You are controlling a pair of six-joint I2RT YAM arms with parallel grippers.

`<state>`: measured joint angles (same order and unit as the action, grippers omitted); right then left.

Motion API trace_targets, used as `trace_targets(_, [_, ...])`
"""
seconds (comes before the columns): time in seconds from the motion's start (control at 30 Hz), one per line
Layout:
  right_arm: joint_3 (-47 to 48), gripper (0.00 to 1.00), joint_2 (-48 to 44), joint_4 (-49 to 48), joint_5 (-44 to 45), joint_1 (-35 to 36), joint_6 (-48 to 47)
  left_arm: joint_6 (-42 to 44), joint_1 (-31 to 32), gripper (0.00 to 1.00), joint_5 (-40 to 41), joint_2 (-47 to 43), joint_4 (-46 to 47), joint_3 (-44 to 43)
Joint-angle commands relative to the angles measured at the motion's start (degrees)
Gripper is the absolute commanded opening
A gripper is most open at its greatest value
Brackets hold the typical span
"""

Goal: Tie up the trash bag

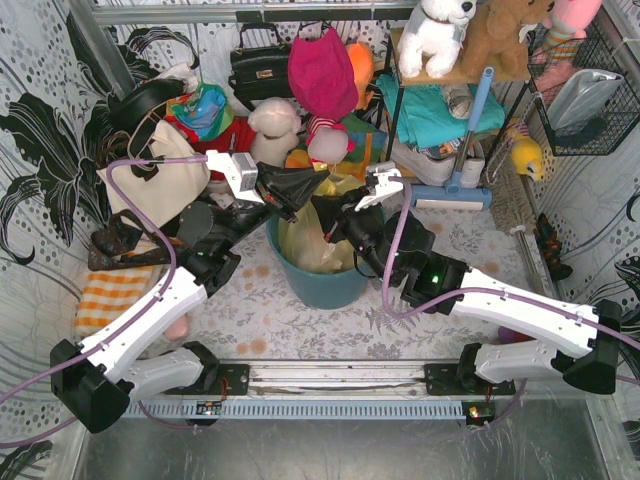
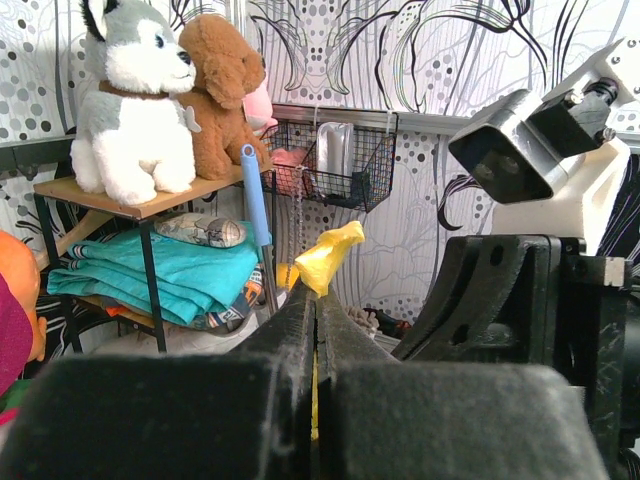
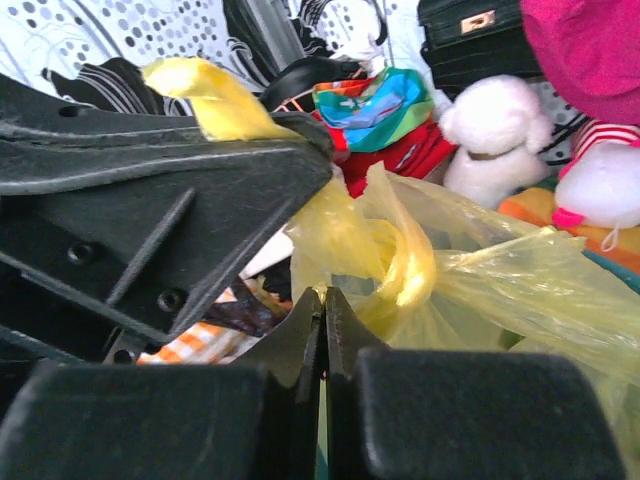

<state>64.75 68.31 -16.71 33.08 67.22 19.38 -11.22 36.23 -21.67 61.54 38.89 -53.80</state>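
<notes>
Both my grippers meet above the teal bin (image 1: pixel 325 288). The trash bag (image 1: pixel 312 245) stands inside it and rises past the rim. The bag is thin, translucent yellow film, glossy and creased. Its mouth is gathered into a twisted, knot-like lump (image 3: pixel 405 265), seen close in the right wrist view.

My left gripper (image 2: pixel 315 300) is clamped tight on one handle strip. The strip's crumpled yellow end (image 2: pixel 330 255) pokes up past the matt black fingertips. My right gripper (image 3: pixel 323 300) is closed too, its tips pressed into the film just beside the lump, with a sliver of yellow caught between them. The left gripper's ribbed black wedge crosses just above them and fills the upper left of that view.

In the left wrist view, the right arm (image 2: pixel 540 250), with its black and white housings, crowds the right side.

A floral cloth covers the table (image 1: pixel 300 325). A cream tote bag (image 1: pixel 160 175) slumps to the left of the bin, with an orange-and-white checked cloth (image 1: pixel 108 295) nearer the table's front edge and a black handbag (image 1: pixel 262 65) at the back. On a wooden shelf (image 2: pixel 150 203) sit a grey-and-white husky toy (image 2: pixel 135 100) and a brown plush dog (image 2: pixel 225 90). Folded teal fabric (image 2: pixel 170 275) lies below them, and a blue-handled tool (image 2: pixel 255 200) leans against the shelf. A wire basket (image 2: pixel 340 165) hangs on the patterned wall.
</notes>
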Motion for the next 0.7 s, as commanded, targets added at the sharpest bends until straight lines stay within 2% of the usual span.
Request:
trace_targets(0.0, [2.05,0.0,1.15,0.13,-4.03,0.2,3.82,-0.54,-0.1,0.0,-0.55,0.21,1.68,-1.48])
trace_targets(0.37, [-0.23,0.0,5.51,-10.59,5.06,0.18,-0.36,-0.73,-0.05,0.0,-0.92,0.36,1.75,-1.66])
trace_targets(0.57, [-0.64,0.0,9.28,-19.24,11.21,0.14,-4.03,-0.75,-0.16,0.0,-1.28,0.31,1.73,-1.61])
trace_targets(0.67, [-2.19,0.0,10.7,-26.85,16.03,0.14,-7.52,-0.64,-0.11,0.0,-1.37,0.25,1.41,-1.79])
